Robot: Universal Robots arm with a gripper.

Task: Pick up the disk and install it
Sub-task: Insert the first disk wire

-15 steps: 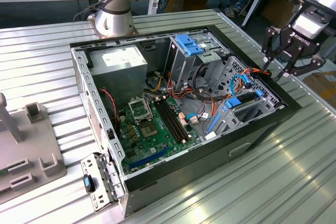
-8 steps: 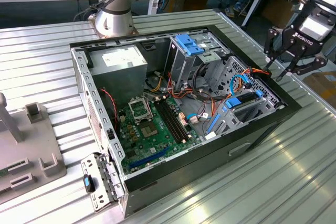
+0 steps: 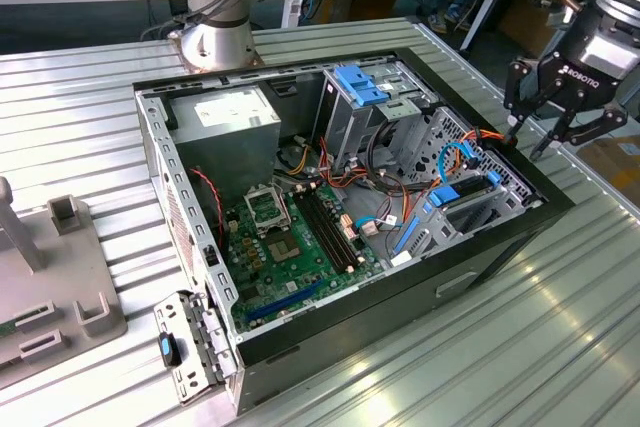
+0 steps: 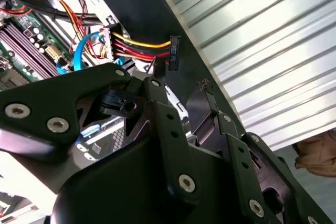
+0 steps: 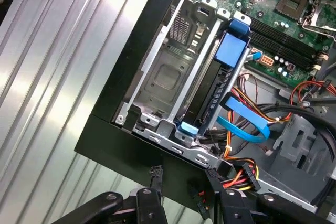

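The disk (image 5: 212, 90) stands on edge in a slot of the metal drive cage (image 5: 163, 77), in the corner of the open computer case (image 3: 480, 257) that lies toward 4 o'clock in the exterior view. From the first wrist view I see only its narrow side: a dark strip with a row of small holes, with bright blue plastic at each end of it. The broad face is turned away, so I cannot tell what is printed there. A flat blue cable (image 5: 247, 124) curls just beside it, and a bundle of red, yellow and orange wires (image 4: 139, 45) ends in a black plug near the case's black rim.

The hand (image 3: 528, 137) hangs over that rim at about 3 o'clock of the case, its black fingers spread apart and nothing between them. There is white lettering on its body.

Inside the case, the grey power supply box (image 3: 225, 112) at 11 o'clock carries a white label whose print is too small to make out. The green motherboard (image 3: 290, 247) lies toward 7 o'clock. The case rests on a ribbed metal tabletop (image 3: 560, 347)
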